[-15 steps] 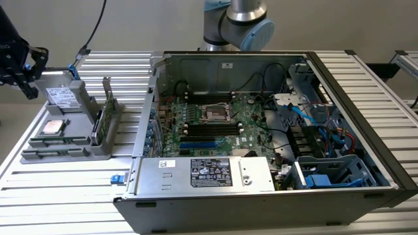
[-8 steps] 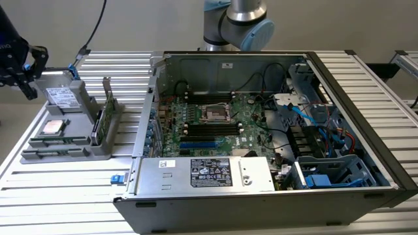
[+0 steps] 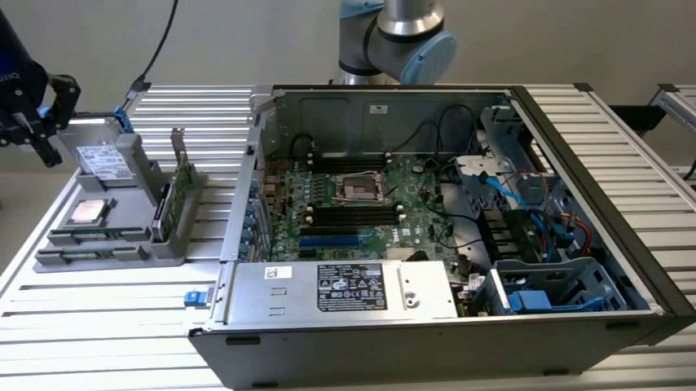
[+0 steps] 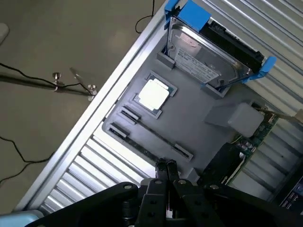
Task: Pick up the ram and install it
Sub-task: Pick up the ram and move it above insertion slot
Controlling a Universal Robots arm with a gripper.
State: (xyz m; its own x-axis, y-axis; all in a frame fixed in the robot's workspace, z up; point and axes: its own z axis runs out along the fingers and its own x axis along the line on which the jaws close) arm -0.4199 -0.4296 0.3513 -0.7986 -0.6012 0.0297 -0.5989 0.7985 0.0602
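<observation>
On my screen, a slatted aluminium table (image 3: 109, 305) carries two things directly. A grey holder tray (image 3: 109, 261) sits toward the exterior view's left, close to the table's edge. An open computer case (image 3: 435, 350) lies just beside it, covering most of the remaining surface.

Arm (image 3: 394, 37), grey-and-blue joint, well apart from the gripper (image 4: 165, 166); the black fingers are pressed together, pointing downward.

hard drive (image 4: 204, 56) – in grey tray (image 4: 199, 118) | CPU (image 4: 152, 94) – same tray | computer case (image 3: 413, 352) – open, on slatted table (image 3: 98, 301)
</observation>
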